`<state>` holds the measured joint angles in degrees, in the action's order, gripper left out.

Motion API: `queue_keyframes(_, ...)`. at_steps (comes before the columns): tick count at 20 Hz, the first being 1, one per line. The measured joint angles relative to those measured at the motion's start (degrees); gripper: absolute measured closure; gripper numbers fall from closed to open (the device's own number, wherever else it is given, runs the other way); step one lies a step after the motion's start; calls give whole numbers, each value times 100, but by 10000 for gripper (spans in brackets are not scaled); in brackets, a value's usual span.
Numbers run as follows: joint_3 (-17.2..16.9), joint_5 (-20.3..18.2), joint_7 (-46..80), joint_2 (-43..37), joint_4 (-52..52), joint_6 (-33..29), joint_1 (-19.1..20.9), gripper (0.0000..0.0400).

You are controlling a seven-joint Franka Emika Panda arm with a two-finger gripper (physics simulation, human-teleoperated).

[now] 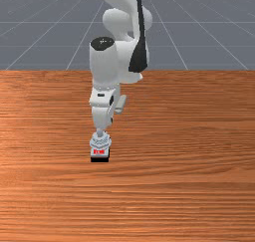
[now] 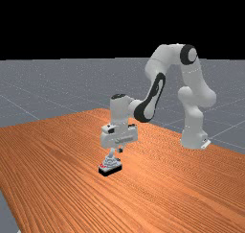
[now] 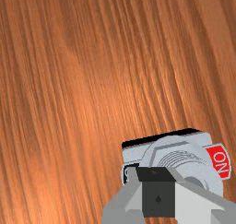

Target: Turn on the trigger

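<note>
Switch (image 1: pixel 101 142) stands on the wooden table (image 1: pixel 184 186), in the front view's left half. Over the table reaches the white arm (image 2: pixel 154 90), its pincer (image 2: pixel 120 150) pressed together close by the switch, nearer the partly hidden black label (image 3: pixel 128 171) than the red ON label (image 3: pixel 218 162).
</note>
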<state>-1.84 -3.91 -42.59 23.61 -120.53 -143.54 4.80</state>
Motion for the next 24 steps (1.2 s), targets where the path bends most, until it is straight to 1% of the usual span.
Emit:
queue_keyframes(1,7,11,-211,12,24,17,87,400)
queue_keyframes(4,49,24,-523,34,63,45,167,400)
queue_keyframes(5,93,27,-728,20,5,-79,212,400)
queue_keyframes(6,22,171,-585,42,52,6,120,400)
queue_keyframes(7,13,191,-559,44,47,3,105,400)
queue_keyframes(8,88,75,-754,54,61,18,199,400)
queue_keyframes(9,15,182,-567,50,47,-5,115,400)
queue_keyframes(10,66,66,-627,66,57,-5,168,400)
queue_keyframes(12,98,32,-698,46,-65,-259,189,400)
queue_keyframes(13,103,30,-683,38,-84,-289,178,400)
queue_keyframes(15,100,51,-631,47,-52,-206,143,400)
queue_keyframes(16,4,225,-461,41,-46,-136,40,400)
queue_keyframes(17,54,147,-542,114,166,388,95,400)
queue_keyframes(18,50,153,-544,53,70,387,95,400)
queue_keyframes(19,48,153,-551,-21,-53,337,98,400)
queue_keyframes(20,135,140,-969,-202,-426,-175,190,400)
queue_keyframes(22,126,132,-946,-276,-551,-223,190,400)
queue_keyframes(23,120,25,-798,-326,-703,-549,192,400)
queue_keyframes(24,18,35,-465,-267,-548,-249,138,400)
